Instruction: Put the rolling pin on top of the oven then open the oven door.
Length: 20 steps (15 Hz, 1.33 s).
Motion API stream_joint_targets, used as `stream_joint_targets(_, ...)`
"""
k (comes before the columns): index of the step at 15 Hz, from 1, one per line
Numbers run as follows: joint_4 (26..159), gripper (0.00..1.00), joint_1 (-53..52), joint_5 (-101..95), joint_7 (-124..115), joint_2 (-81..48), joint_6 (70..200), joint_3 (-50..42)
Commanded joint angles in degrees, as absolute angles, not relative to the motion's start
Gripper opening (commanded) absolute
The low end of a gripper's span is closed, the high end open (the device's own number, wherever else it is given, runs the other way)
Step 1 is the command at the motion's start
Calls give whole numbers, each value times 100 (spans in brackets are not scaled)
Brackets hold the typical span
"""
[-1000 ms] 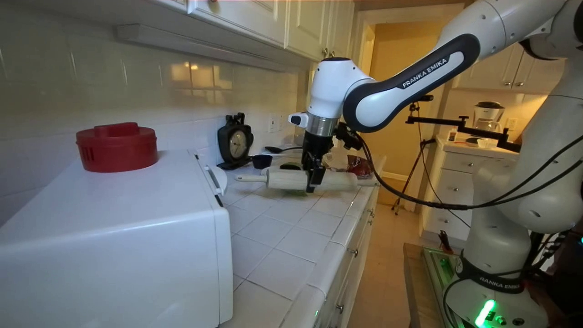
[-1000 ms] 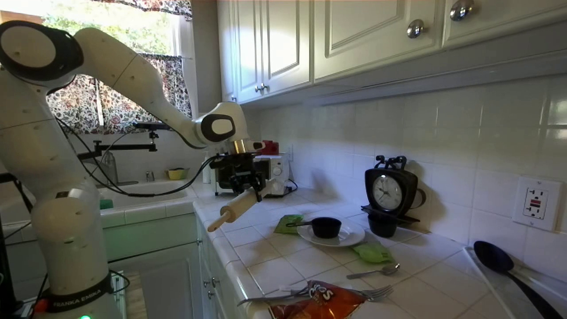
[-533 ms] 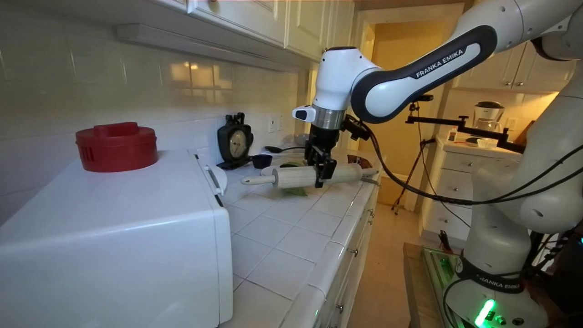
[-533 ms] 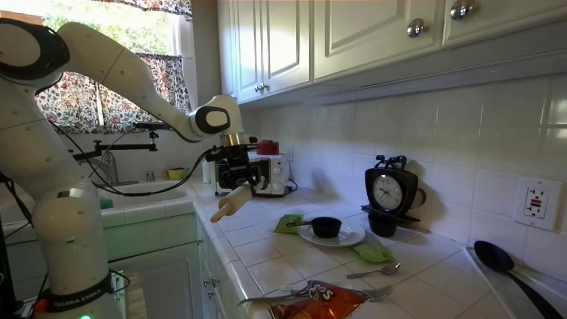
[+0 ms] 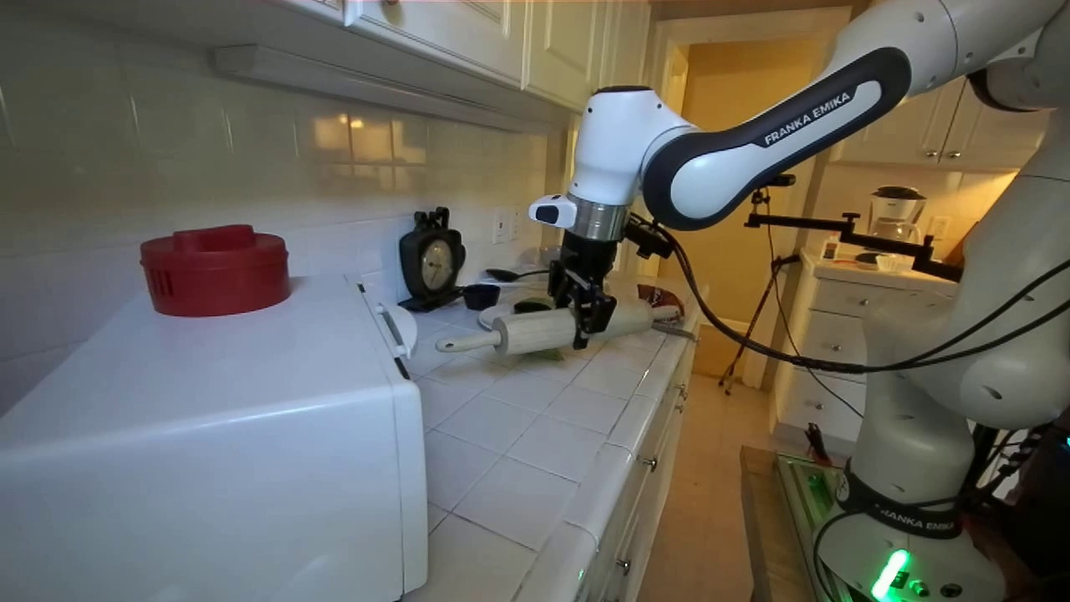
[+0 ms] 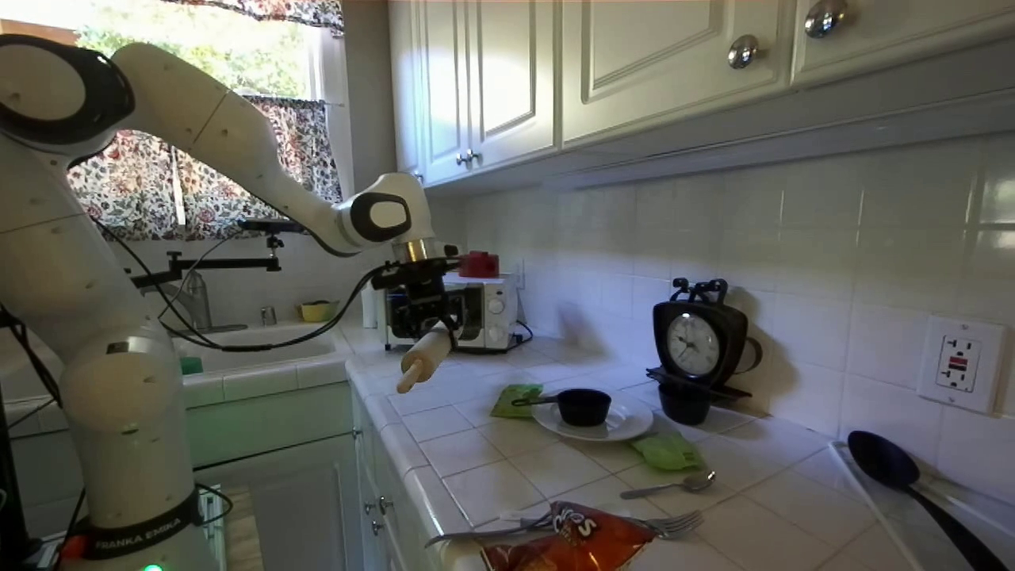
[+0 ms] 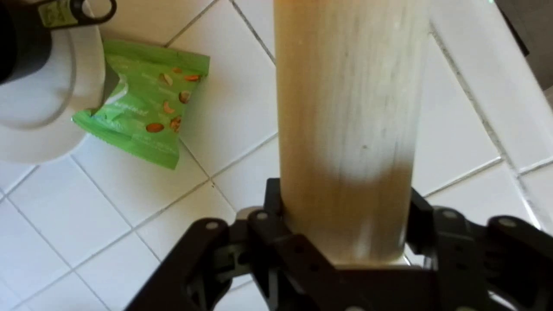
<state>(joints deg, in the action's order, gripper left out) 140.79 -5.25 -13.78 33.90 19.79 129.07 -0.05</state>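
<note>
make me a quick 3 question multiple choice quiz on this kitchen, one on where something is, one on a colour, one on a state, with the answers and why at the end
1. Where is the red container?
A) in the sink
B) on top of the oven
C) on the white plate

2. In the wrist view, what colour is the snack packet?
A) green
B) blue
C) purple

3. What state is the gripper in?
A) wide open, holding nothing
B) closed on a metal spoon
C) closed on the rolling pin

Answers:
1 B, as both exterior views show it sitting on the flat top.
2 A, as its wrapping is green, with nuts pictured on it.
3 C, as the wrist view shows the wood clasped from both sides.
</note>
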Motion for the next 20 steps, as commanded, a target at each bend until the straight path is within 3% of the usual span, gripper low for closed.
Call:
stream_joint_targets(1,13897,38,-767,-1539,4085,2182,12825,59)
stream_joint_targets(9,13400,38,-1376,-1215,5673,2217,13084,204)
stream_joint_targets(20,12679,38,-1646,-135,8840,2076,12327,68)
